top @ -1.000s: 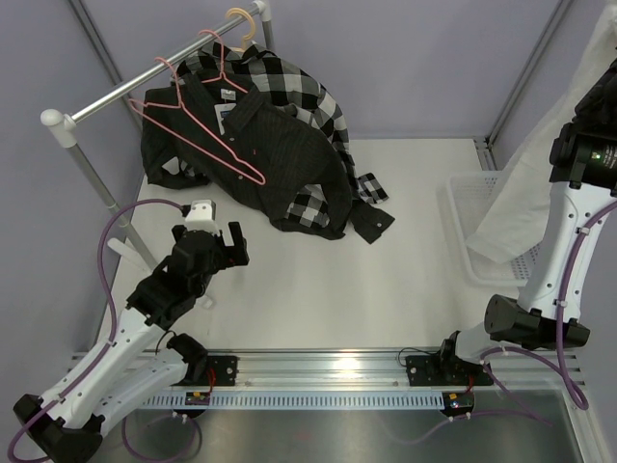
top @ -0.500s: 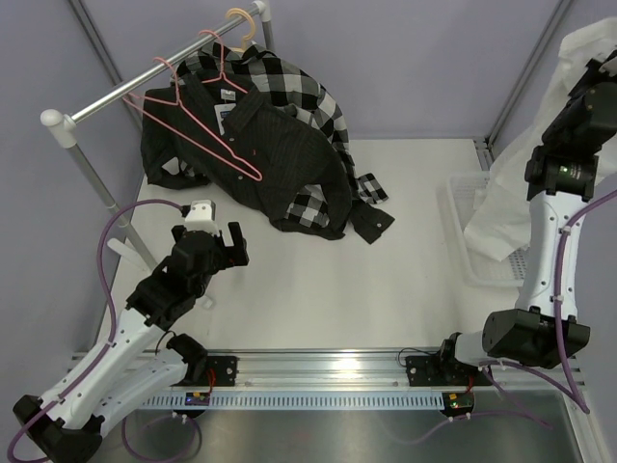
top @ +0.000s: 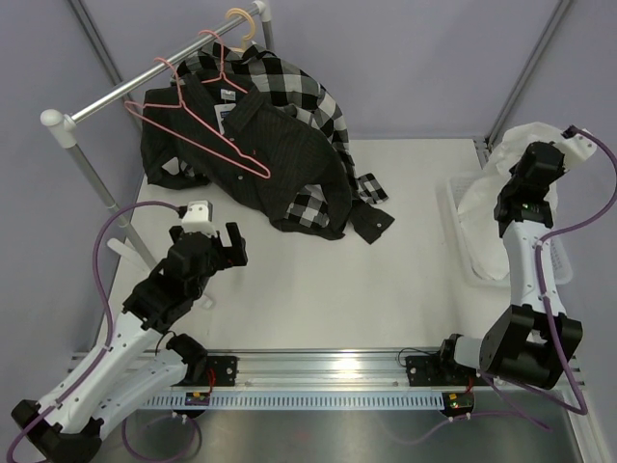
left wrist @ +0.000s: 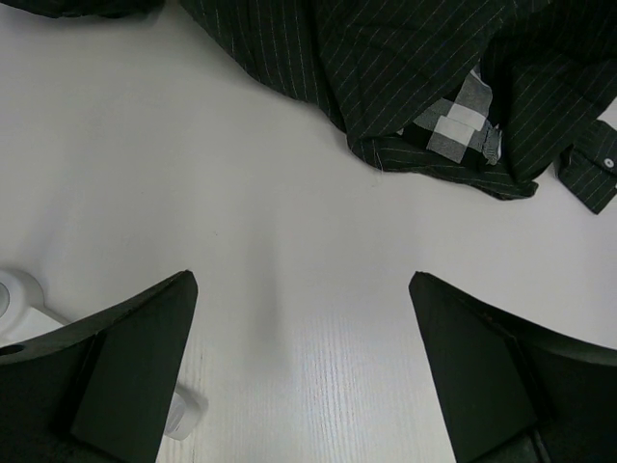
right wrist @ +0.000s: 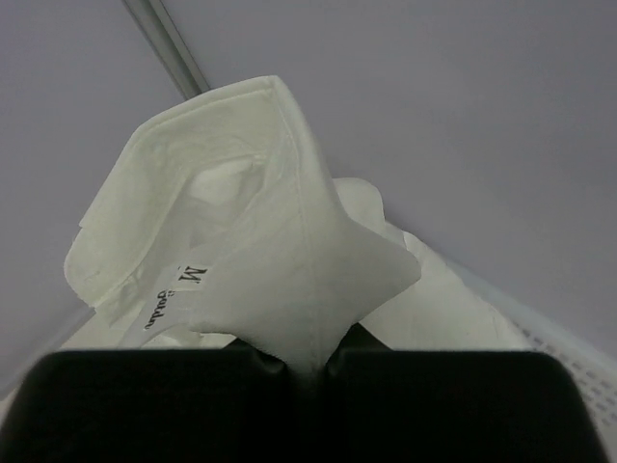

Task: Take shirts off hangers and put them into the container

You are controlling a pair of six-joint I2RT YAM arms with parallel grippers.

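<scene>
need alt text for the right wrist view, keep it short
The right claw, shut, pinches the collar of a plain white fabric shirt; its neck label reads M. Behind lie a corner of the white perforated plastic basket and a lilac wall.

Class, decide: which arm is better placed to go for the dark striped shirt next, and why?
Left. Its open end effector hovers near the dark striped shirt; the right end effector is shut on the white shirt at the container.
</scene>
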